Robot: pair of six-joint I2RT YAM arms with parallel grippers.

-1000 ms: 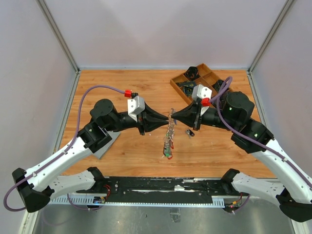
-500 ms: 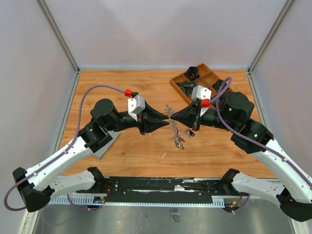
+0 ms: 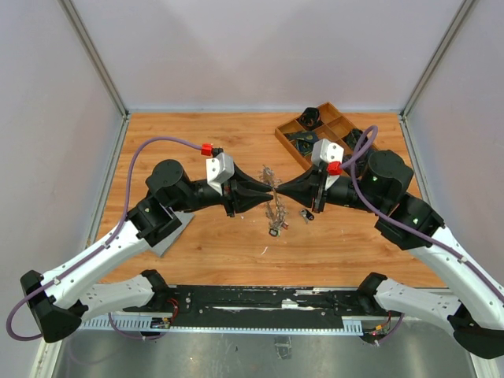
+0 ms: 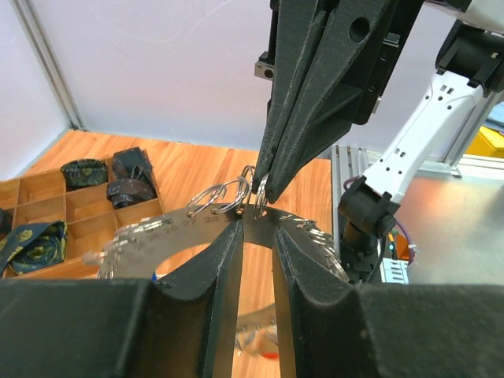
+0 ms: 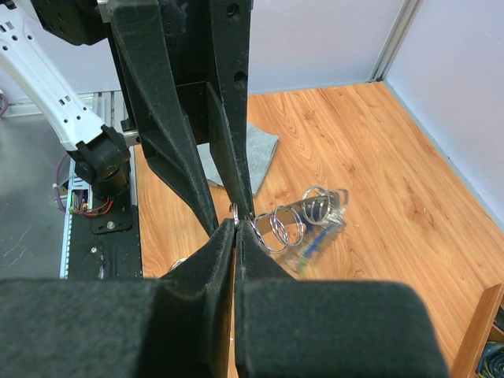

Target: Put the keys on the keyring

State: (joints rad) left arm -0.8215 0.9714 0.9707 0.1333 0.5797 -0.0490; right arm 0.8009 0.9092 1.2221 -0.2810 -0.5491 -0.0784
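The keyring (image 3: 276,211) hangs above the table between the two gripper tips, which meet nose to nose. In the left wrist view it is a flat numbered metal band (image 4: 150,240) with small split rings along its edge. My right gripper (image 5: 235,227) is shut on one split ring at the band's edge. Further split rings (image 5: 279,226) and blurred keys with a blue tag (image 5: 315,240) trail to its right. My left gripper (image 4: 258,230) has its jaws a little apart, its tips straddling the band right under the right gripper (image 4: 260,189). One loose key (image 3: 307,214) lies on the table.
A wooden compartment tray (image 3: 293,134) holding dark items stands at the back right, just behind the right arm. A grey cloth (image 3: 175,236) lies under the left arm. The walls of the cell close in the table on three sides.
The hanging keyring swung to the right, then back toward the middle, and now hangs shorter. The left jaws have opened slightly. Both arms have hardly moved.
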